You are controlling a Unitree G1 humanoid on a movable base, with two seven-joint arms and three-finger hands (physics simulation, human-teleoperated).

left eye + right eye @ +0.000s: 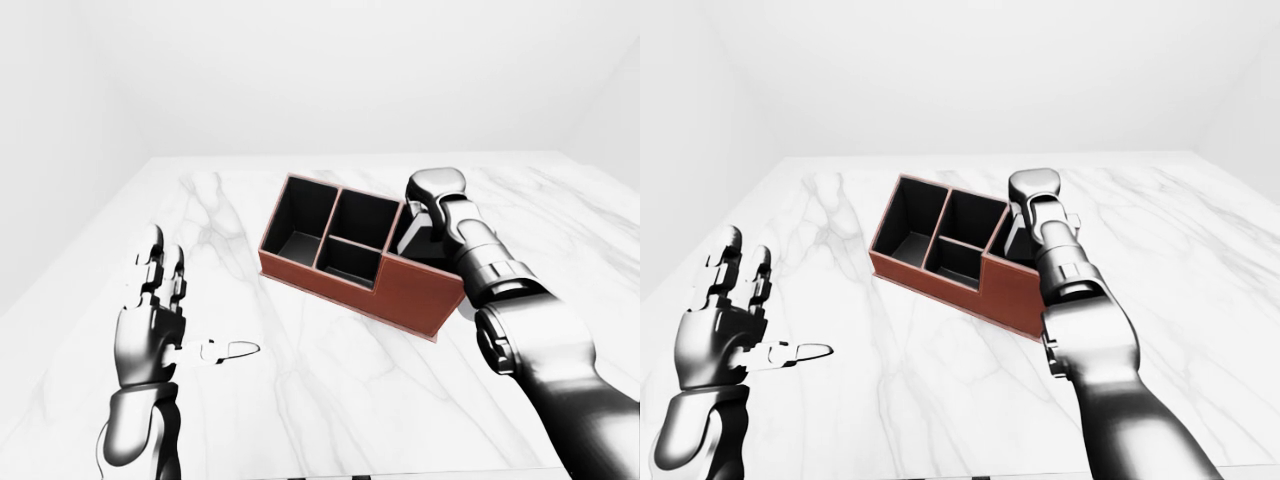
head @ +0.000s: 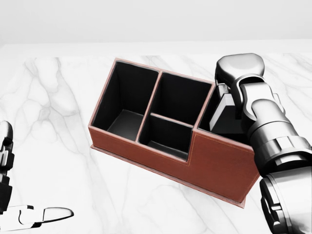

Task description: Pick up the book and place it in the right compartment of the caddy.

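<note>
Two arms reach over a white marble table (image 1: 300, 400). Nearest, at the lower left of the left-eye view, the left hand (image 1: 155, 310) hovers with its fingers (image 1: 150, 255) spread upward and its thumb stuck out sideways to the right, gripping nothing; it stands well apart from the caddy. At the lower right the right arm (image 1: 530, 350) runs up and leftward from the bottom edge, crossing the caddy's near right corner. Farther up, in the middle of the table, sits the caddy (image 2: 214, 165), a reddish-brown box with black lining, turned at an angle so its long side slopes down to the right. The head view shows its compartments: one tall one at the left, two smaller ones in the middle split by a low divider, and one at the right end. All three at left and middle look bare inside. The right hand (image 2: 239, 73) is down at the right compartment, its wrist over the rim; a pale grey slab (image 2: 226, 114), perhaps the book, stands inside that compartment just below the hand. The fingers are hidden behind the wrist, so I cannot tell whether they are closed or spread. Beyond the caddy the table runs on to plain white walls (image 1: 320, 70).
</note>
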